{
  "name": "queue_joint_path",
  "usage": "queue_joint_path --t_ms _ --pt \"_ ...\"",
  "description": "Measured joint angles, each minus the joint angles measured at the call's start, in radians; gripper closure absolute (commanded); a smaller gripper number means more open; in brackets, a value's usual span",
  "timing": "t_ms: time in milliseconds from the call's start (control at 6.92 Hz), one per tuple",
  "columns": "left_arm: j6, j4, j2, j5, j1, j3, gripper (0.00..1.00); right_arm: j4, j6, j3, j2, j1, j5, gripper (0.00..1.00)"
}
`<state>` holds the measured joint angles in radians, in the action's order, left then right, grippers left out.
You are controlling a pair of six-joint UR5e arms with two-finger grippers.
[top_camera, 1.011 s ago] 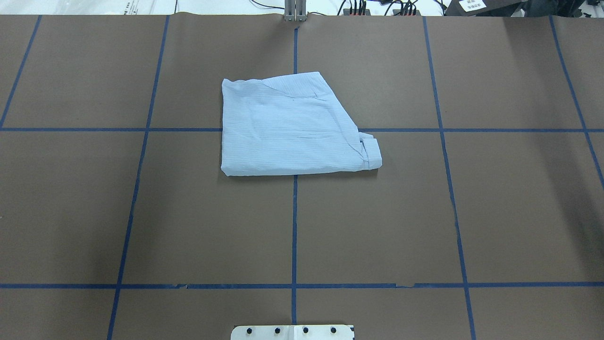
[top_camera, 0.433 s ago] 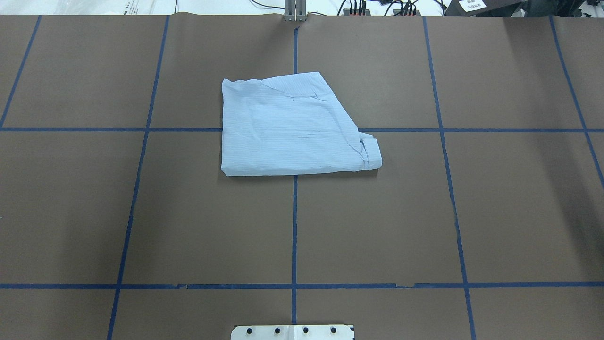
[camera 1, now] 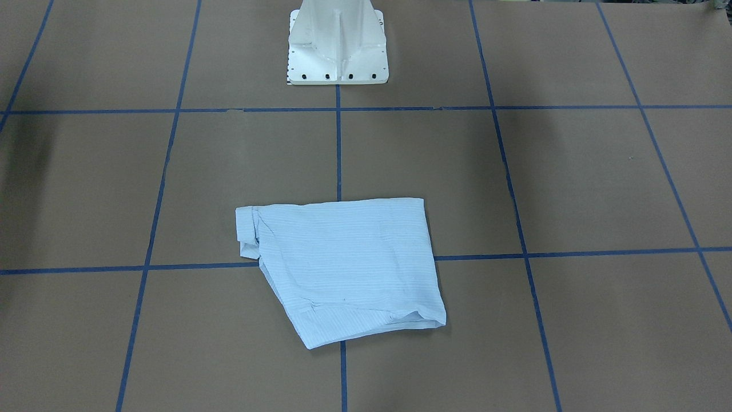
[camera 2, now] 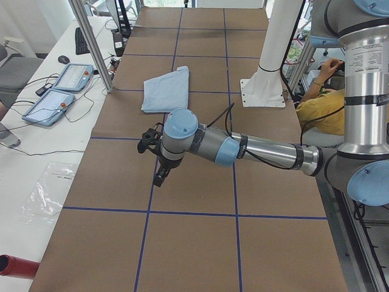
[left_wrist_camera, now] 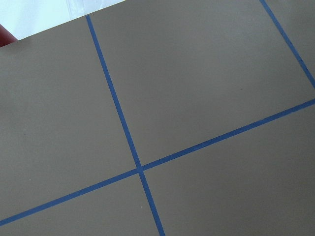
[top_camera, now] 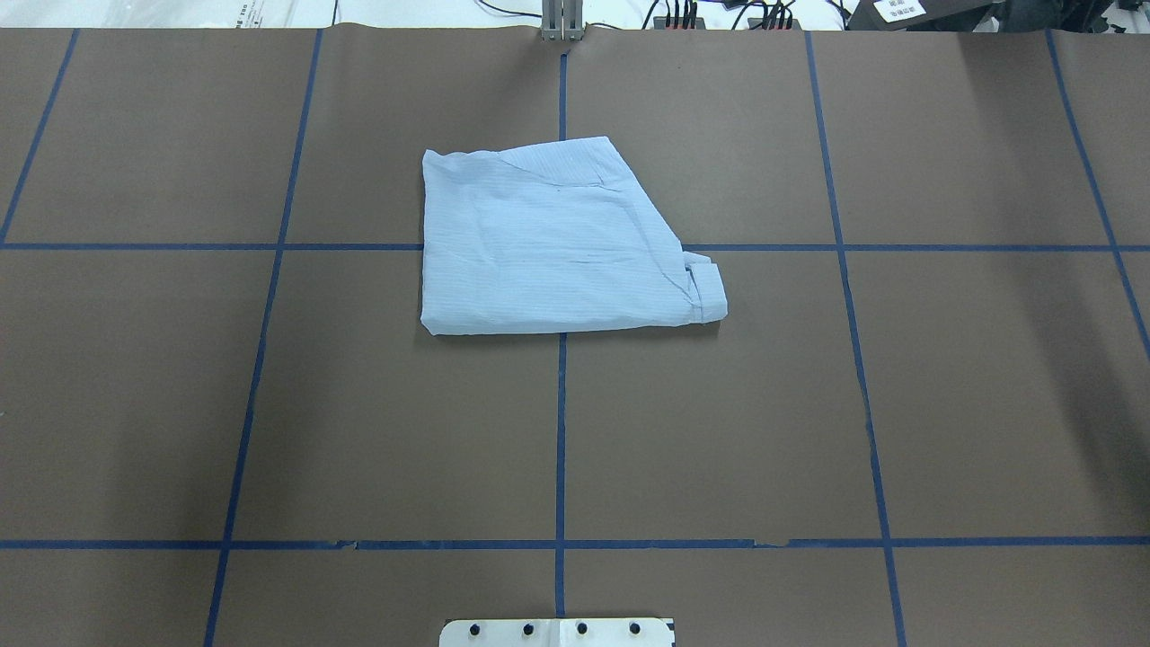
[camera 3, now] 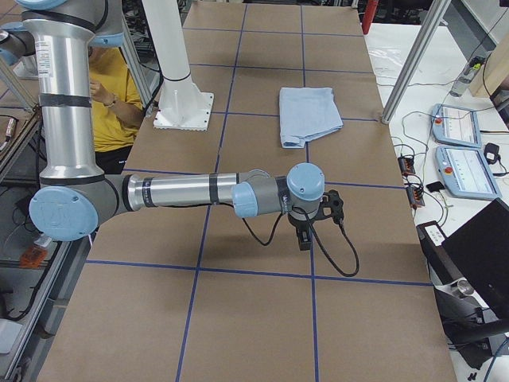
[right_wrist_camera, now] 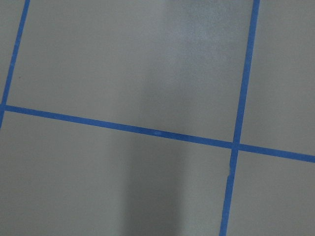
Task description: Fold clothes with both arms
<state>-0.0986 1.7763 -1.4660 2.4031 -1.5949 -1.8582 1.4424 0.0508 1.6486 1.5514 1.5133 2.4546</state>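
Note:
The light blue shirt [top_camera: 548, 243] lies folded into a flat packet on the brown table cover, at mid-table on the far side. It also shows in the front-facing view [camera 1: 343, 263] and in both side views [camera 2: 165, 90] [camera 3: 308, 115]. No arm shows in the overhead or front-facing views. My left gripper [camera 2: 160, 176] hangs over bare table far from the shirt, toward my left end. My right gripper [camera 3: 304, 237] hangs over bare table toward my right end. I cannot tell whether either is open or shut. Both wrist views show mostly brown cover and blue tape lines.
The white pedestal base [camera 1: 337, 51] stands at the robot's edge of the table. Teach pendants [camera 2: 61, 88] [camera 3: 461, 147] lie on the side bench past the table's far edge. A person in yellow [camera 2: 316, 100] sits behind the robot. An aluminium post [camera 2: 91, 42] stands at the far edge.

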Motion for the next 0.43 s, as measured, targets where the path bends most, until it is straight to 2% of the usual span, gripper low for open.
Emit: queue_joint_path --t_ms 433 --pt "-0.003 0.002 -0.005 0.002 0.011 0.022 0.00 0.005 -0.001 -0.008 0.002 -0.006 -0.025 0.00"
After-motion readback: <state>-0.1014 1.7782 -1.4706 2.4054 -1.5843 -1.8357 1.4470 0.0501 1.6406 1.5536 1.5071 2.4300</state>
